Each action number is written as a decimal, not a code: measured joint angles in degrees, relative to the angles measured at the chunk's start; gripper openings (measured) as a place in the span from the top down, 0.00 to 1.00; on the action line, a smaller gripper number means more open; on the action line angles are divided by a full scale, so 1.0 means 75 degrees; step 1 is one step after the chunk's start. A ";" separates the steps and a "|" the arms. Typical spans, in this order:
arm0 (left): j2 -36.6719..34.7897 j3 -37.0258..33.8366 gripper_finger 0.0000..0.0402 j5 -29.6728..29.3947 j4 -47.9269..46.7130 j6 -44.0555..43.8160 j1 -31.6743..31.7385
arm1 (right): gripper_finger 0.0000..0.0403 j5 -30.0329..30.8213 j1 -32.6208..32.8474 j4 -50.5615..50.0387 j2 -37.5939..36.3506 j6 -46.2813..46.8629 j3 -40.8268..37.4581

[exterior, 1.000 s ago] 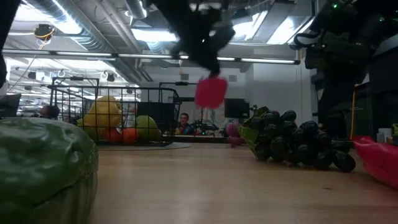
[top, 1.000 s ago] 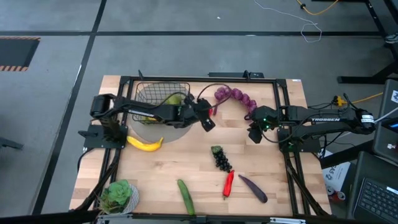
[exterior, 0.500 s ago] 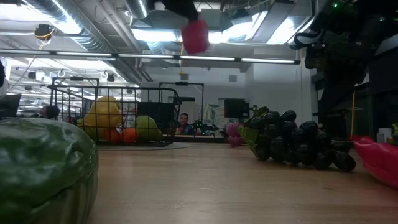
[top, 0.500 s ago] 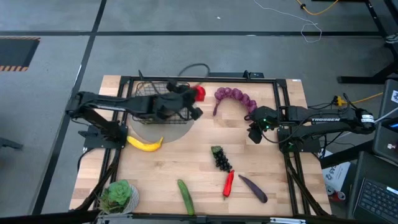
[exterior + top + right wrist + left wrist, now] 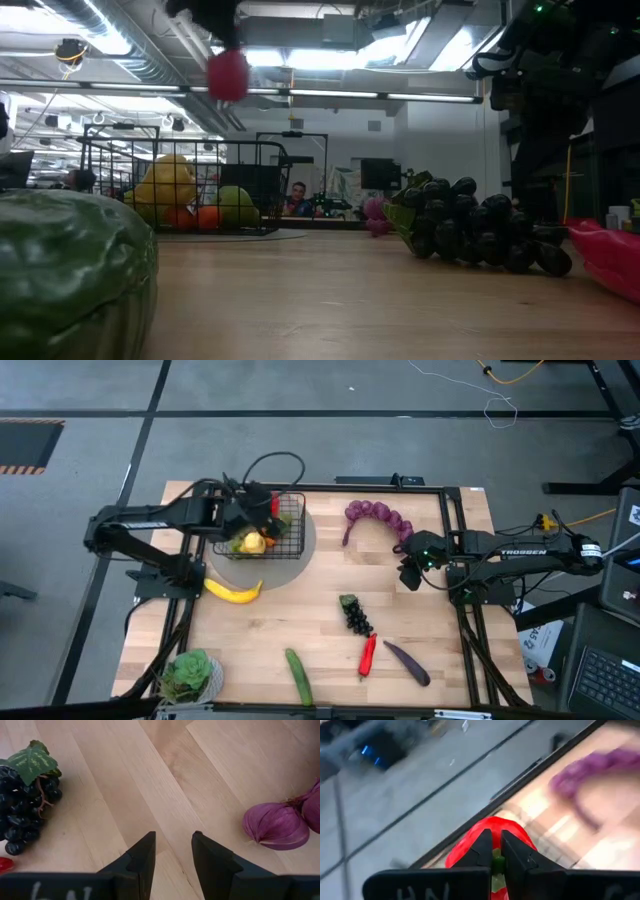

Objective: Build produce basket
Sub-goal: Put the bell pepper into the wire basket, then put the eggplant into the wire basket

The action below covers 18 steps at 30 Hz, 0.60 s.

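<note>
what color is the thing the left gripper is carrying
Red; the pepper shows best in the left wrist view.

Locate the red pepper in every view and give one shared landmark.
High view: the red pepper sits in the left gripper, above the basket.
Low view: upper left, above the basket.
Left wrist view: bottom centre, between the fingers.
Right wrist view: not in it.
Shared landmark: the basket.

I have swung the left gripper (image 5: 268, 507) (clamping the red pepper (image 5: 274, 506)) leftward to above the basket (image 5: 294, 532).
</note>
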 joint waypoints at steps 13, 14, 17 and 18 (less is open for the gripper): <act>-0.0012 0.0000 0.87 0.0386 -0.2234 -0.1587 0.1049 | 0.68 0.0015 -0.0001 0.0006 0.0000 -0.0003 0.0000; -0.0008 0.0000 0.84 0.0449 -0.2228 -0.1585 0.1118 | 0.68 0.0015 -0.0001 0.0006 0.0000 -0.0006 0.0000; -0.0017 0.0000 0.75 0.0460 -0.2254 -0.1586 0.1270 | 0.68 0.0015 -0.0001 0.0003 0.0000 -0.0003 0.0000; -0.0014 0.0000 0.72 0.0458 -0.2254 -0.1587 0.1307 | 0.68 0.0015 -0.0001 0.0003 0.0000 -0.0003 0.0000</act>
